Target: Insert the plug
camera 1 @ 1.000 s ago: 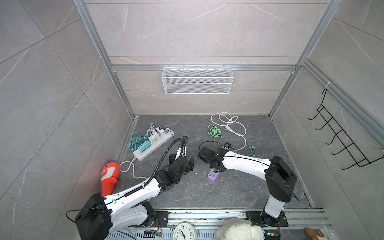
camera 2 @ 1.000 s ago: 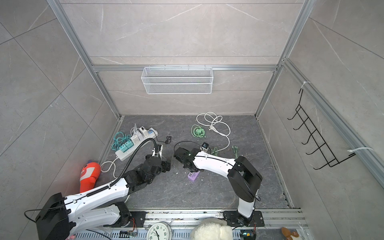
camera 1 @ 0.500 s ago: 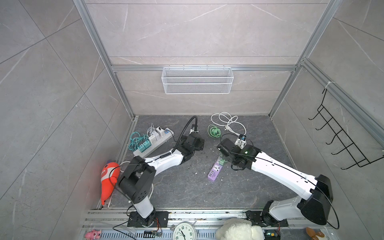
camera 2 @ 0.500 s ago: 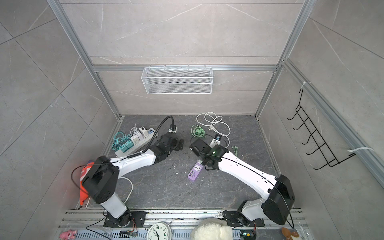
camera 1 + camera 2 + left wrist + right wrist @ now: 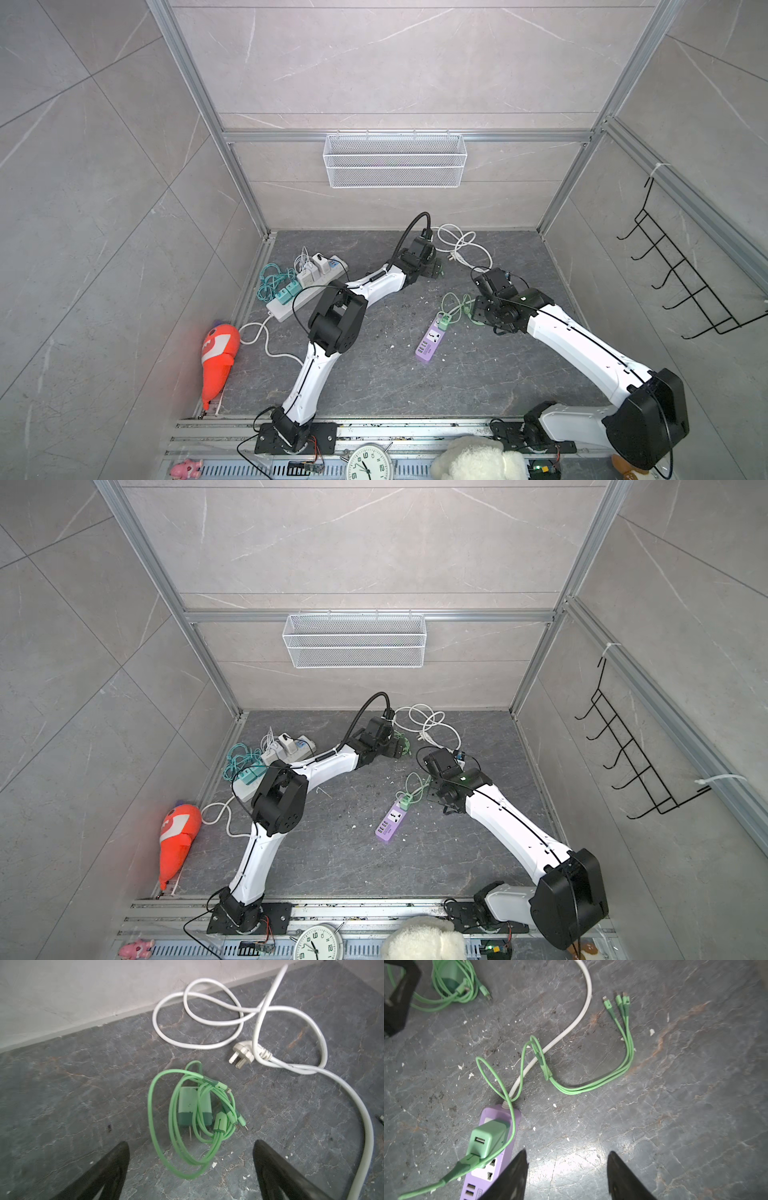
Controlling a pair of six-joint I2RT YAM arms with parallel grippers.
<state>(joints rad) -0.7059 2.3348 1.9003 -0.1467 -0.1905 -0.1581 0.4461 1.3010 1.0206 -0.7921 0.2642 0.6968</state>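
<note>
A loose green charger plug (image 5: 194, 1105) lies on the floor wrapped in its coiled green cable, its two prongs pointing toward my left gripper (image 5: 191, 1145). That gripper is open and hovers just short of the coil, holding nothing; it shows in both top views (image 5: 432, 268) (image 5: 399, 748). A purple power strip (image 5: 430, 340) (image 5: 390, 820) (image 5: 492, 1167) lies mid-floor with a second green charger (image 5: 488, 1138) (image 5: 444, 321) seated in it. My right gripper (image 5: 568, 1154) (image 5: 478, 313) is open and empty, just right of the strip.
The strip's white cord (image 5: 207, 1012) loops near the back wall and ends in a three-pin plug (image 5: 242, 1054). A three-headed green cable (image 5: 618, 1005) trails on the floor. At the left wall lie a white power strip (image 5: 307, 286) and an orange toy (image 5: 218, 353).
My left gripper has moved right and toward the back wall, up to the coiled green charger. My right gripper has drawn back to the right of the purple strip. The strip has not moved.
</note>
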